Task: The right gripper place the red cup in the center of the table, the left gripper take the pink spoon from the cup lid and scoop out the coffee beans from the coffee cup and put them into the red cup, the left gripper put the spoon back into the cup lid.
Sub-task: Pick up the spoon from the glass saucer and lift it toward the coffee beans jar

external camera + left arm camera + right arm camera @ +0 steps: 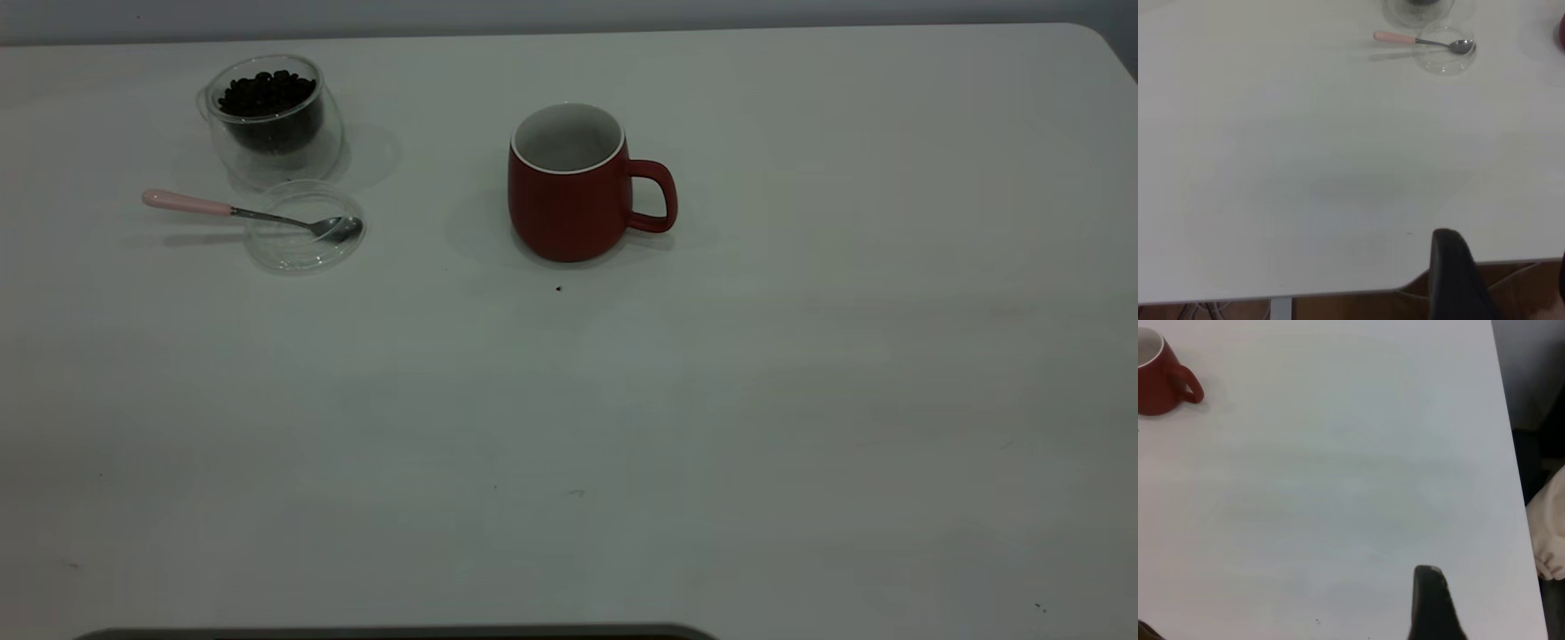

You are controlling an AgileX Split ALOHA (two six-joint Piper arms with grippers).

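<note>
While both arms wait back near the table's edge, the red cup (pixel 569 191) stands upright near the back edge of the white table (pixel 800 400). The pink spoon (pixel 240 212) lies with its bowl in the clear cup lid (pixel 304 227) — just beside the glass coffee cup (pixel 269 117) full of beans. Only one dark finger (pixel 1457 277) of the left gripper and one finger (pixel 1431 603) of the right gripper show plainly — I cannot tell how they sit.

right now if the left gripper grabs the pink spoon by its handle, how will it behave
The pink spoon is probably stiff and light. Its bowl rests in the clear cup lid with the handle overhanging, so it may pivot or drag the lid, which looks light enough to slide.
</note>
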